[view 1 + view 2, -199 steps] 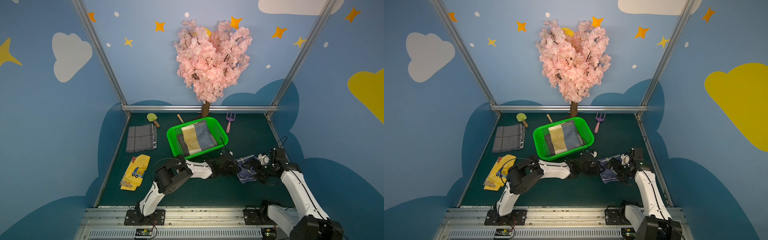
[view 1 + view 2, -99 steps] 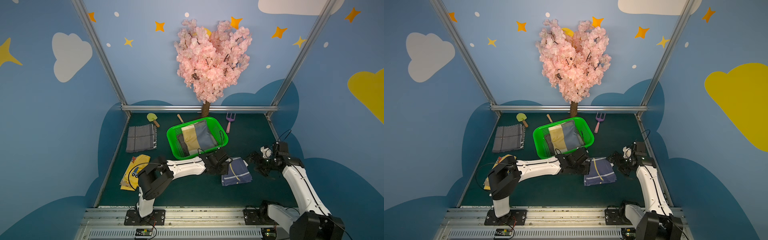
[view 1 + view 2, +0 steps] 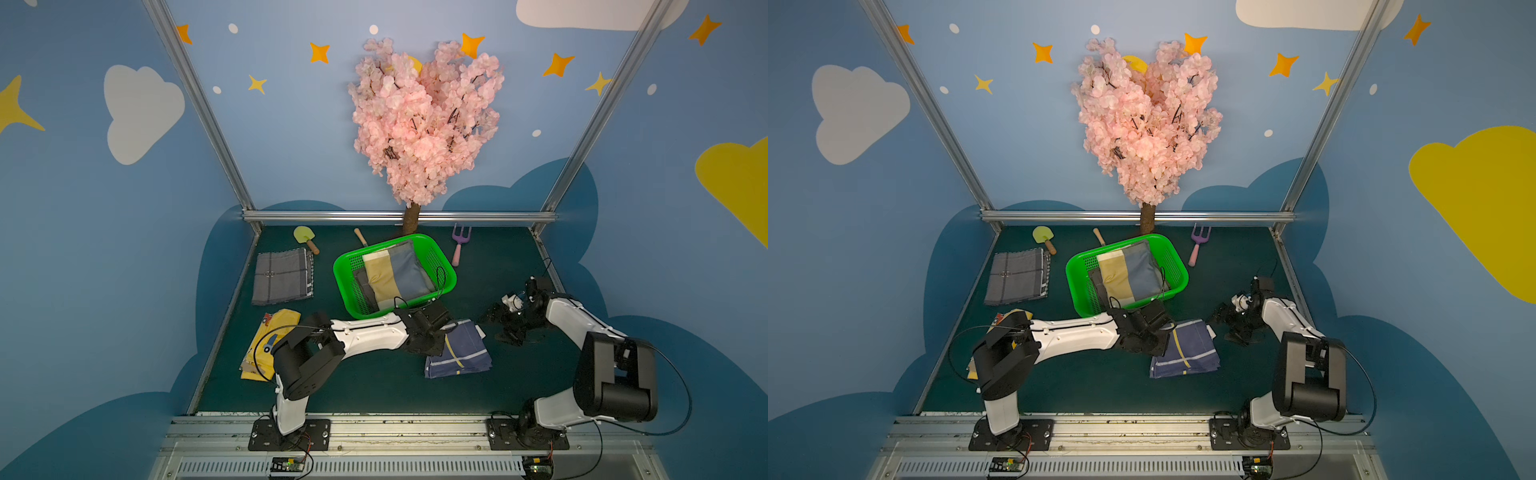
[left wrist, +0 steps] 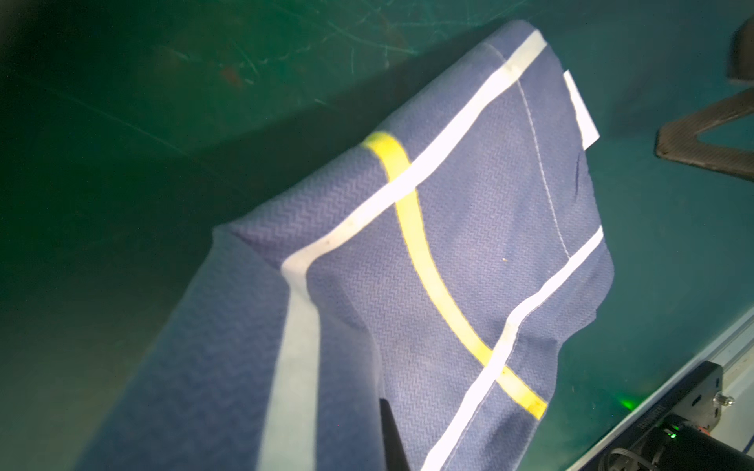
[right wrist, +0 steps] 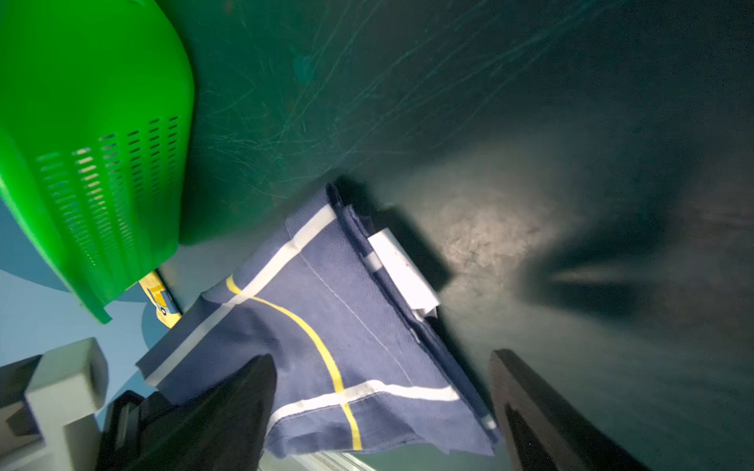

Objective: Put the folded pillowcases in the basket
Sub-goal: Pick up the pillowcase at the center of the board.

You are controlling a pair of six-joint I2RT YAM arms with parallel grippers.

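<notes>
1. Clamped in left claw: folded navy white-and-yellow-striped cloth pillowcase, lower centre, just below bright green perforated plastic basket.
2. Lift above rim, keep fold together.
3. Keep spread-open right claw clear.

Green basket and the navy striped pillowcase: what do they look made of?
The basket: moulded plastic, glossy bright green, going by its sheen and punched slots. The pillowcase: woven fabric, possibly cotton, matte navy; a herringbone weave, stitched seams and soft draping show.
</notes>
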